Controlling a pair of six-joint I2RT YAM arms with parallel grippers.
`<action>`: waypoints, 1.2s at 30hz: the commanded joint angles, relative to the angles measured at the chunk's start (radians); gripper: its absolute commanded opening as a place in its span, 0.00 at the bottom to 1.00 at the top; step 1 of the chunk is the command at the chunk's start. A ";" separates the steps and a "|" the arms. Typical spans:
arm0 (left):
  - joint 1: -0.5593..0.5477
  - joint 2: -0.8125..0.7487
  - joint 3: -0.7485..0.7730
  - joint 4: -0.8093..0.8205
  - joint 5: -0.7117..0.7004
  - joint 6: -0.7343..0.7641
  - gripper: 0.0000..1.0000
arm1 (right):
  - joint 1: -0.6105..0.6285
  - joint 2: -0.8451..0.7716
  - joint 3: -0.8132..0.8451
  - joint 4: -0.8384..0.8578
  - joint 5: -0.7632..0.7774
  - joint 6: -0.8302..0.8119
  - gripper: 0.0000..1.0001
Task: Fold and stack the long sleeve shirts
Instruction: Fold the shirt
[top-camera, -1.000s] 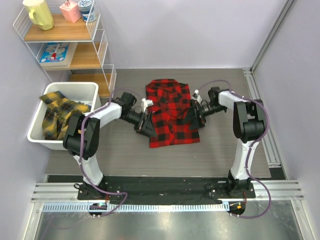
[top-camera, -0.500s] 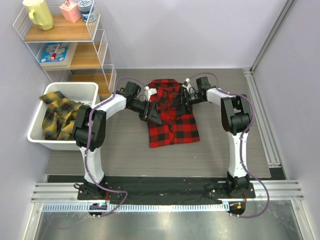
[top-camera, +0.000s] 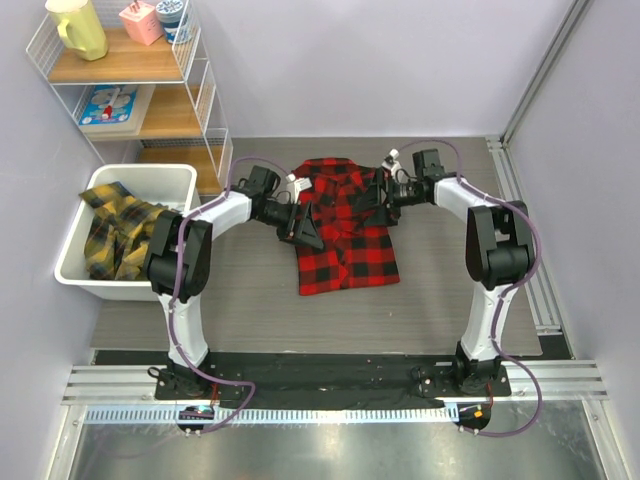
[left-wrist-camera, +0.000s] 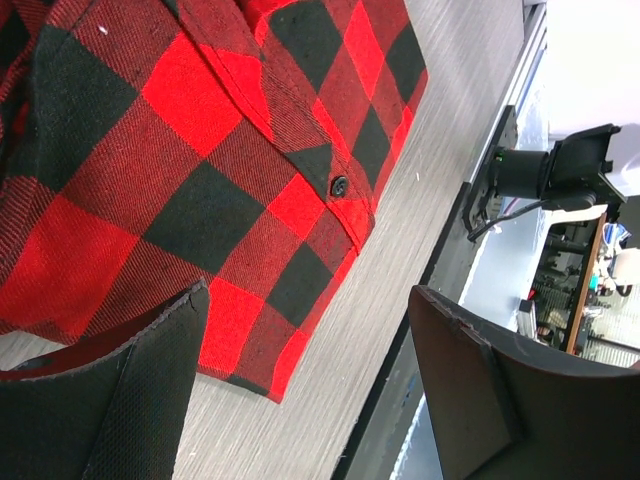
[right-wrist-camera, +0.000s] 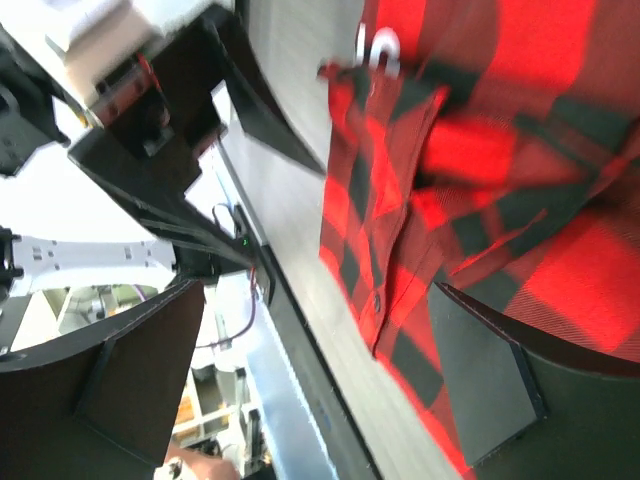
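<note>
Flanking one red shirt (top-camera: 345, 245) — left tool (top-camera: 306, 231), right tool (top-camera: 381, 203), both spread wide.

Upper left: wire shelf unit (top-camera: 112, 64) with wooden boards. Top board: yellow jug (top-camera: 76, 27), pink box (top-camera: 141, 22) and blue-white cup (top-camera: 175, 18) side by side. Middle board: blue picture book (top-camera: 108, 104) lying flat. Just below shelf: white plastic bin (top-camera: 150, 180). Centre: grey wood-grain table (top-camera: 440, 285). Bottom: aluminium rail (top-camera: 330, 413) across frame.
</note>
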 joint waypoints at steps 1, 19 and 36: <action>0.005 -0.050 -0.008 0.055 -0.005 -0.018 0.81 | 0.043 -0.038 -0.082 -0.020 -0.006 -0.020 1.00; 0.021 -0.052 -0.008 0.044 -0.020 0.001 0.82 | 0.079 0.128 0.059 0.478 0.131 0.296 1.00; 0.032 -0.052 -0.034 0.062 -0.005 -0.007 0.82 | 0.047 -0.077 -0.145 0.121 0.097 0.110 1.00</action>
